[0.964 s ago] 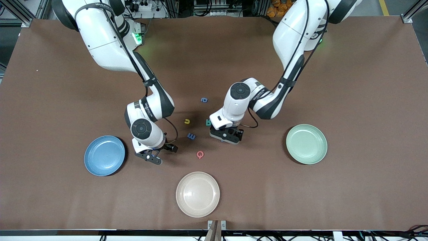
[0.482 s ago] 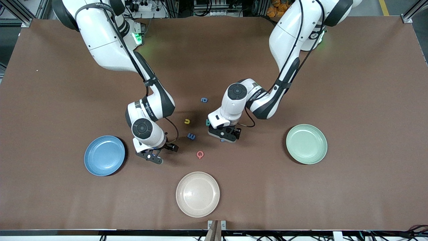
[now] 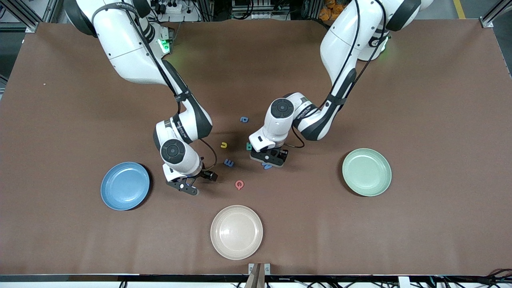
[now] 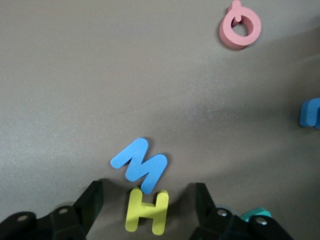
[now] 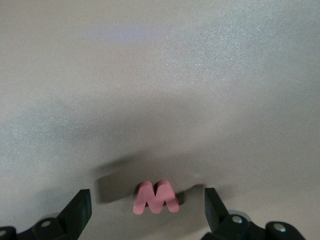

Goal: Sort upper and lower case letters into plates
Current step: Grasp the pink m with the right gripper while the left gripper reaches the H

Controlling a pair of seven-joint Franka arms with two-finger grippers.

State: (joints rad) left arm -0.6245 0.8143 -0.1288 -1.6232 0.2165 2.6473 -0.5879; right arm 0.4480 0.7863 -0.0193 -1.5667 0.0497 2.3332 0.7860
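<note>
The foam letters lie loose mid-worktop between the blue plate and the mint green plate, both empty, so no sorting shows yet. The left gripper sits low over the yellow H, fingers spread on either side of it and not yet gripping, with the blue M touching the H, likely lining up a pinch on this capital. The right gripper hangs wide open, straddling a pink letter near the blue plate, holding nothing.

Lab — aluminium frame, cables
</note>
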